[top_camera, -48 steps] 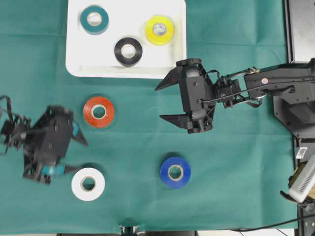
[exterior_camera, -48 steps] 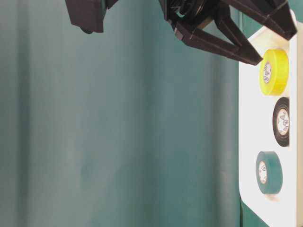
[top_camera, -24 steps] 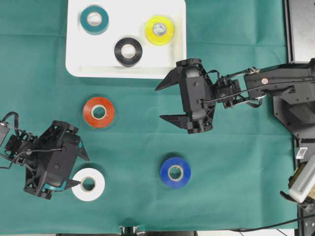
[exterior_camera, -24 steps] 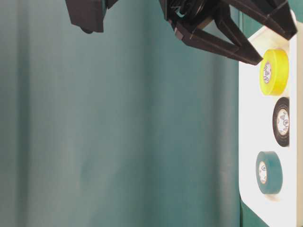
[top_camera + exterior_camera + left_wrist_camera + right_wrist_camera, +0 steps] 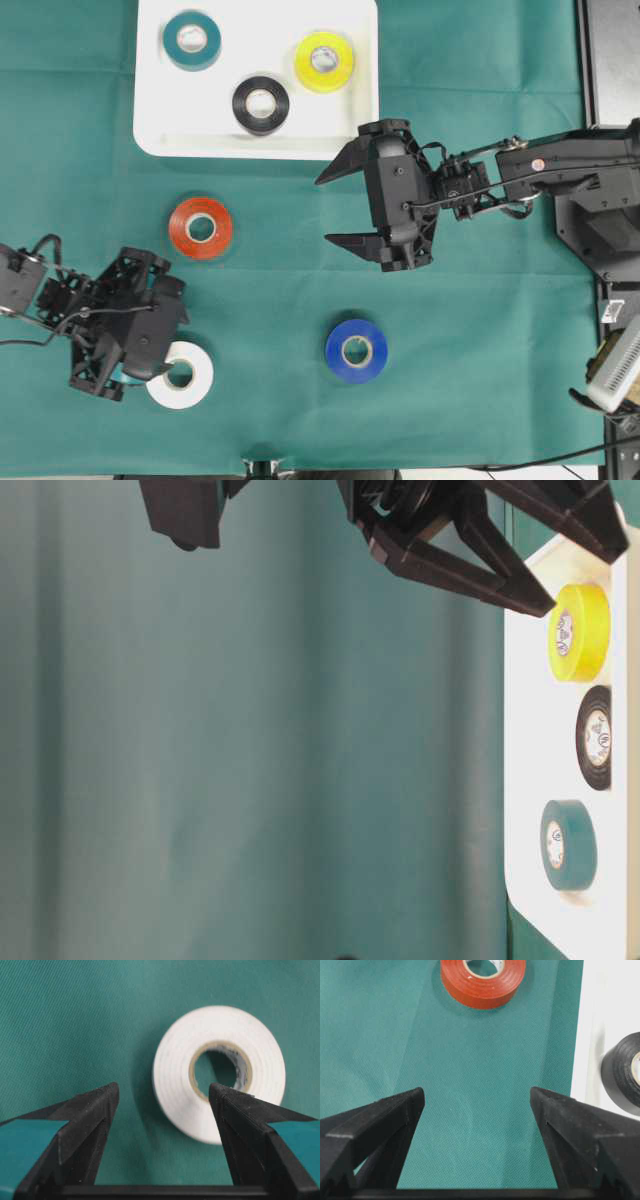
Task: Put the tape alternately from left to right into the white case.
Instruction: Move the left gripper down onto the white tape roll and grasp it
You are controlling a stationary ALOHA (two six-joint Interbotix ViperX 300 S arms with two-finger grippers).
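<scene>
Three rolls lie in the white case (image 5: 150, 120): teal (image 5: 192, 39), black (image 5: 261, 104) and yellow (image 5: 324, 60). Red-orange (image 5: 201, 227), blue (image 5: 356, 350) and white (image 5: 181, 375) rolls lie flat on the green desk (image 5: 480, 330). The left gripper (image 5: 162, 1097) hangs over the white roll's left edge, jaws released, one finger (image 5: 235, 1110) overlapping the ring. The right gripper (image 5: 338, 206) hovers below the case, jaws released, grasping nothing.
</scene>
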